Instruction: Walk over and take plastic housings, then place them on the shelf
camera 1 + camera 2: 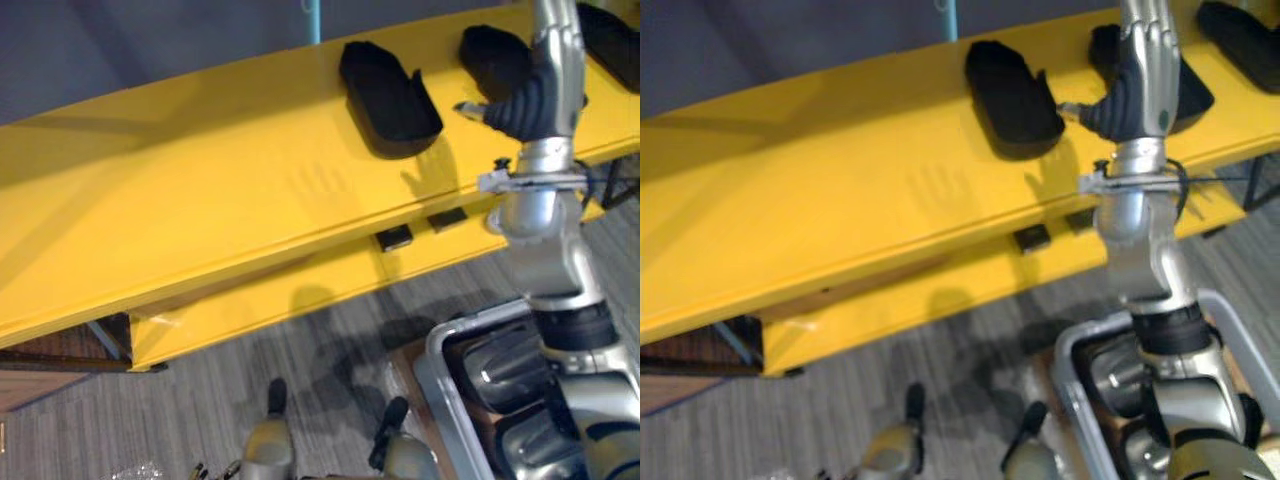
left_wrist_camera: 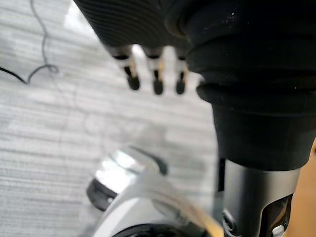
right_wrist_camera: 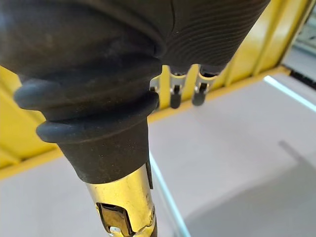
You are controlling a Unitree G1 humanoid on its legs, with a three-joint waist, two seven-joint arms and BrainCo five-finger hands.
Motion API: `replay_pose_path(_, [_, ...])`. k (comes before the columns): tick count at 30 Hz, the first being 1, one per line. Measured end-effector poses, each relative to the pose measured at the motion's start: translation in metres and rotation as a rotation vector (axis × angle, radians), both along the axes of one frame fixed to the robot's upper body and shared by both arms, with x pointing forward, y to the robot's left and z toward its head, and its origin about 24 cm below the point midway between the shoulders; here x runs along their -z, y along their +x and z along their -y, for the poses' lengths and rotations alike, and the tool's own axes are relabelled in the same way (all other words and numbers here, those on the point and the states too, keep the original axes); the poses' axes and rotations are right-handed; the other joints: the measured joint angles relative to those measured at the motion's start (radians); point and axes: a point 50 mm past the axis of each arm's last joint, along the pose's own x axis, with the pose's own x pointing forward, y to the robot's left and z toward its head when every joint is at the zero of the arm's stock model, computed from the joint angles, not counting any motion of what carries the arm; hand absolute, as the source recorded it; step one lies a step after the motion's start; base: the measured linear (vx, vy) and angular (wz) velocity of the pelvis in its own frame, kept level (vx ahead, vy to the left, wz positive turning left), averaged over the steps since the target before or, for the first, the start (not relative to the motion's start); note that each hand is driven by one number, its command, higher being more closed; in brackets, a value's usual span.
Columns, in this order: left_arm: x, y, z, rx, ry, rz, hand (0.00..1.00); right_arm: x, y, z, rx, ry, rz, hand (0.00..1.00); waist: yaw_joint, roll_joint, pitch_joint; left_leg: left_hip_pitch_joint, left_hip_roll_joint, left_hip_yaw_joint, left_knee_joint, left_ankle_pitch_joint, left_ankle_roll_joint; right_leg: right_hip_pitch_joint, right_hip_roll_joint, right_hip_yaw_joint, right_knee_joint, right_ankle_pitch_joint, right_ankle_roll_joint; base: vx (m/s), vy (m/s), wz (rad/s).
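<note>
Left robot hand [image 2: 157, 81] hangs low over the floor, fingers straight, empty; idle, judged. Silver-rimmed bin [image 1: 440, 350] close in holds dark parts, kind unclear. Right robot hand [image 1: 1145, 55] is raised over the yellow shelf [image 1: 200, 180], fingers relaxed apart, holding nothing. Three black plastic housings [image 1: 388, 95] lie side by side on it, long axes running back to front, probably to save room.

My right hand [image 1: 557, 45] is raised over the long yellow metal shelf [image 1: 200, 190], fingers straight towards its back edge. Three black plastic housings lie there: the left housing [image 1: 390, 95] beside my hand, the middle housing [image 1: 493, 58] partly behind it, the right housing [image 1: 612, 40] at the corner.
</note>
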Motion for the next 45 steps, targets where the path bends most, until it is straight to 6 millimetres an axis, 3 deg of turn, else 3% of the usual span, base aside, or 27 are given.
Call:
replay_pose_path(4, [-0.001,0.000,-0.004,0.004,0.013,0.002,0.00,0.025,0.020,-0.006,-0.038,-0.024,-0.178,0.00,0.004,-0.022,-0.013,-0.002,-0.001,-0.002,0.000,0.000,0.000,-0.001,-0.002,-0.002,0.000,0.000,0.000,0.00,-0.002,0.01])
replay_pose_path(7, [-0.001,0.001,-0.004,0.004,0.013,0.004,0.00,0.044,0.044,0.006,0.020,-0.012,-0.313,0.00,0.015,-0.024,-0.013,-0.007,-0.003,-0.010,0.000,0.001,-0.001,-0.002,-0.003,-0.007,0.000,0.000,0.000,-0.01,-0.009,0.05])
replay_pose_path(9, [-0.001,0.001,-0.004,0.004,0.012,0.004,0.00,0.046,0.053,0.014,0.044,0.008,-0.348,0.00,0.024,-0.024,-0.013,-0.010,-0.002,-0.015,0.000,0.001,-0.001,-0.002,-0.002,-0.014,0.000,0.000,0.000,0.00,-0.016,0.09])
replay_pose_path(16, [-0.001,0.003,-0.004,0.005,0.008,0.007,0.00,0.016,0.068,0.017,0.046,-0.013,-0.306,0.00,0.037,-0.021,-0.010,-0.043,-0.005,-0.046,0.001,0.005,-0.003,-0.013,-0.006,-0.050,0.004,-0.001,0.000,0.01,-0.012,0.13])
replay_pose_path(18, [-0.002,0.010,-0.003,0.009,0.007,0.025,0.00,0.008,0.071,0.022,0.067,-0.019,-0.296,0.00,0.052,-0.012,0.008,-0.044,-0.008,-0.050,0.003,0.005,-0.003,-0.020,-0.015,-0.052,0.027,-0.015,0.002,0.01,-0.006,0.08])
replay_pose_path(25, [-0.006,0.025,-0.003,0.019,0.010,0.075,0.00,-0.015,0.077,0.022,0.065,-0.063,-0.280,0.00,0.054,0.001,0.058,-0.072,-0.011,-0.055,0.022,0.005,-0.003,-0.054,-0.026,-0.053,0.067,-0.032,0.001,0.00,-0.001,0.02])
replay_pose_path(35, [-0.009,0.037,-0.003,0.032,0.006,0.109,0.00,-0.021,0.079,0.019,-0.023,-0.075,-0.395,0.00,0.055,0.018,0.091,-0.075,-0.009,-0.056,0.029,0.003,-0.002,-0.073,-0.036,-0.051,0.114,-0.058,-0.002,-0.01,-0.004,0.00])
replay_pose_path(45, [-0.007,0.037,-0.001,0.037,-0.013,0.084,0.00,-0.010,0.082,0.013,-0.101,-0.132,-0.571,0.00,0.055,0.020,0.098,-0.082,-0.008,-0.047,0.039,-0.003,-0.003,-0.087,-0.036,-0.038,0.123,-0.061,-0.003,-0.01,-0.015,-0.02])
